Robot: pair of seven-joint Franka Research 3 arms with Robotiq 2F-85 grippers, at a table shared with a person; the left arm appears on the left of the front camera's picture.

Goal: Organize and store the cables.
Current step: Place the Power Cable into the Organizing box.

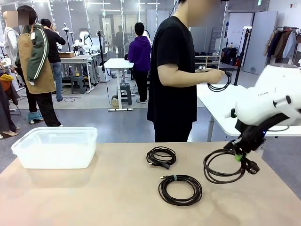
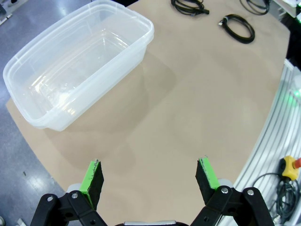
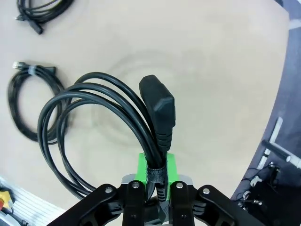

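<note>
left: clear tub (image 1: pixel 56 157) on tan table (image 1: pixel 94 197); left gripper (image 2: pixel 149 176) spread wide, empty. centre: upper coil (image 1: pixel 161 156) and banded coil (image 1: pixel 180 189) lie flat. right: right gripper (image 1: pixel 240 154) clamped on third coil (image 1: pixel 225 167). upper right: person's hand (image 1: pixel 214 75) holds fourth coil (image 1: pixel 220 83). busy workshop behind.

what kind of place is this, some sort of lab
Most likely a robotics lab or test hall: a white robot arm holds a coiled cable over a table, a plastic tub sits on it, and more work tables stand behind on an open grey floor.
</note>
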